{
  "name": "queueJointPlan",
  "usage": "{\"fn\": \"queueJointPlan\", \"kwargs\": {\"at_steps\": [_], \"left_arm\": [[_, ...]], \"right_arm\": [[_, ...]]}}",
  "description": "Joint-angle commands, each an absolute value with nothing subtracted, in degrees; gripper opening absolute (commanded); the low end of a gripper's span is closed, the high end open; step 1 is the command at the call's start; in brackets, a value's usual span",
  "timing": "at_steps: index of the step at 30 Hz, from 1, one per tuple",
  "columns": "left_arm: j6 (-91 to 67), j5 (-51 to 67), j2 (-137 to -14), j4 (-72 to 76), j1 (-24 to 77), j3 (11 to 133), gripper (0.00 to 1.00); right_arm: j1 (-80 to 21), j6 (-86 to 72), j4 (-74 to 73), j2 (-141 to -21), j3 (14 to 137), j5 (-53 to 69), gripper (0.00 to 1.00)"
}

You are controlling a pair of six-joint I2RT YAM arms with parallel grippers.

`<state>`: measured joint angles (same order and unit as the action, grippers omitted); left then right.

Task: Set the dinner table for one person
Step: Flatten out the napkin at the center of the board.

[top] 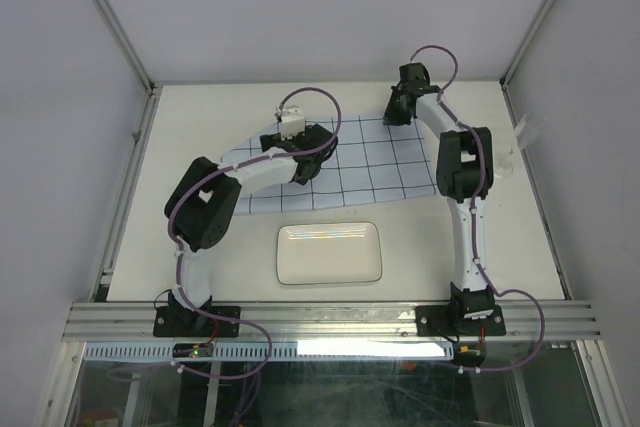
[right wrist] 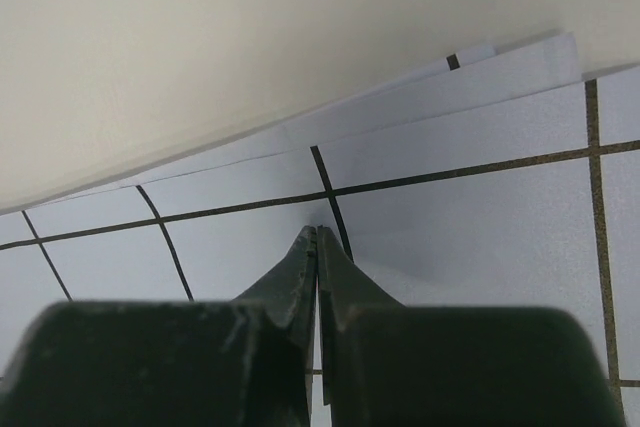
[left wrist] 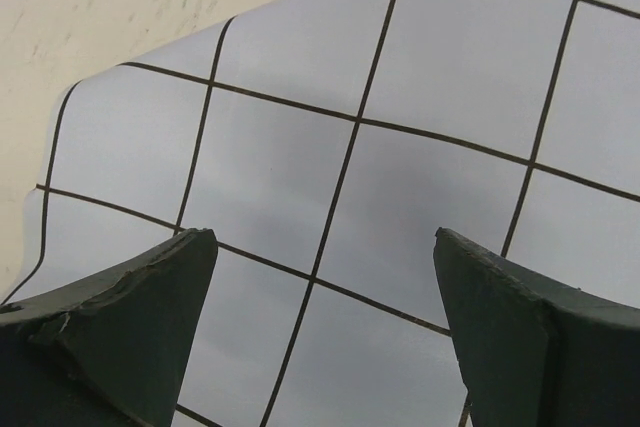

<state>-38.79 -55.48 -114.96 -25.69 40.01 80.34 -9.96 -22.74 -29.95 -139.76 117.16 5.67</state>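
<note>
Right gripper [right wrist: 317, 237] has its jaws pressed together at the far edge of the cloth [top: 385, 162]. Its wrist view shows that edge doubled over, but I can't tell if any fabric is actually nipped. A pull from there could bunch the fold, or shove the cloth onto the plate [top: 328, 252] just near of it. Left gripper [left wrist: 322, 247] hangs over the cloth's left part, jaws spread wide. Only the top view shows the counter [top: 200, 117] running out all round the cloth.

left hand [left wrist: 325, 247]: jaws spread wide | right hand [right wrist: 317, 235]: jaws pressed together
</note>
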Motion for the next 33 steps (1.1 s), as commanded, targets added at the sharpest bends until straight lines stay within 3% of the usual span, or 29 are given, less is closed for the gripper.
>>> {"fn": "queueJointPlan", "kwargs": {"at_steps": [1, 11, 18, 23, 33], "left_arm": [[-39.3, -58.7, -110.8, -26.7, 39.6, 78.0, 0.95], [-36.6, -67.5, -111.4, -27.7, 37.3, 81.0, 0.98], [-34.2, -64.1, -110.4, -26.5, 28.7, 80.4, 0.99], [-29.4, -52.5, -106.3, -20.7, 22.4, 77.5, 0.99], [-30.7, -9.1, -92.7, -3.8, 7.1, 63.4, 0.98]], "right_arm": [[-12.2, -20.0, -39.4, -139.0, 119.4, 2.6, 0.0], [-16.3, -19.1, -38.5, -133.4, 120.3, 7.0, 0.0], [-17.8, -18.1, -38.1, -130.8, 118.7, 8.0, 0.0], [-18.4, -17.0, -38.2, -130.3, 117.8, 8.6, 0.0], [-18.6, -16.5, -37.1, -130.4, 115.4, 8.9, 0.0]]}}
